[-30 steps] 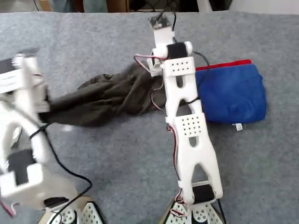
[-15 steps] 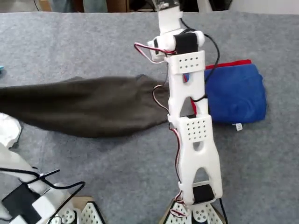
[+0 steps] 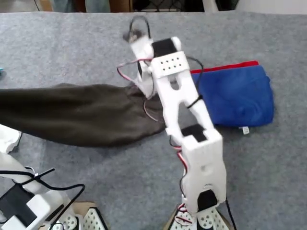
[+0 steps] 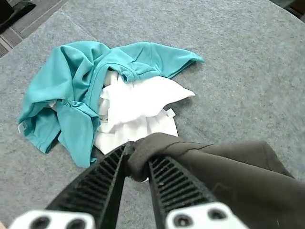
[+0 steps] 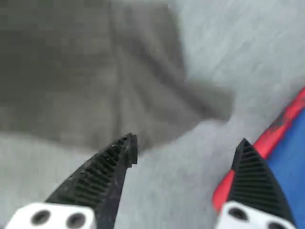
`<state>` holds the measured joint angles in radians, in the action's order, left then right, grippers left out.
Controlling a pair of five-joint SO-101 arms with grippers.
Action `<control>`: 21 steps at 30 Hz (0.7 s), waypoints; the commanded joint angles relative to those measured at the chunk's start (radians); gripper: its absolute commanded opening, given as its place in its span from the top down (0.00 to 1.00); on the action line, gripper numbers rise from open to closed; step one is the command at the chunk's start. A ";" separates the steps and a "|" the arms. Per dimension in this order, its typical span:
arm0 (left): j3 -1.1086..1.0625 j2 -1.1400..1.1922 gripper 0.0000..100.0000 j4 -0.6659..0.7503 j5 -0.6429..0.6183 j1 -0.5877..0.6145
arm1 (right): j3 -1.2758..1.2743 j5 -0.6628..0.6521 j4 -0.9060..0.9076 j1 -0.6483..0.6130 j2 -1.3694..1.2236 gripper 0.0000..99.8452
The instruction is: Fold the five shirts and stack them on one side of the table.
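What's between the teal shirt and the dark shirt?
A crumpled white shirt, partly under the teal shirt, beside the dark shirt; the left wrist view shows it.

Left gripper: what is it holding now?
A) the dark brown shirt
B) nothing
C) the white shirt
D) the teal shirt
A: the left wrist view shows the left gripper shut on a bunched edge of the dark brown shirt, while the teal shirt and the white shirt lie loose on the table.

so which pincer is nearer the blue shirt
Right. The right pincer hovers open near the blue shirt; the left pincer grips the dark shirt at its far end, well away.
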<state>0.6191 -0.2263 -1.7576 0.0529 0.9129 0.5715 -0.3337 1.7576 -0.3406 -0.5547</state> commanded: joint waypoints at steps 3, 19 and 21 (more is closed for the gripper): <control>-0.012 -0.003 0.97 0.014 -0.009 0.019 | -0.354 -0.089 -0.051 -0.043 0.168 0.67; -0.183 -0.011 0.97 0.015 -0.009 0.021 | -0.532 0.006 -0.385 -0.192 0.128 0.99; -0.202 -0.011 0.97 0.015 -0.009 0.021 | -0.486 0.009 -0.358 -0.172 0.131 0.96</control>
<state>0.4258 -0.2263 -1.7576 0.0529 0.9268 0.0069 -0.3353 1.3771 -0.5386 -0.4304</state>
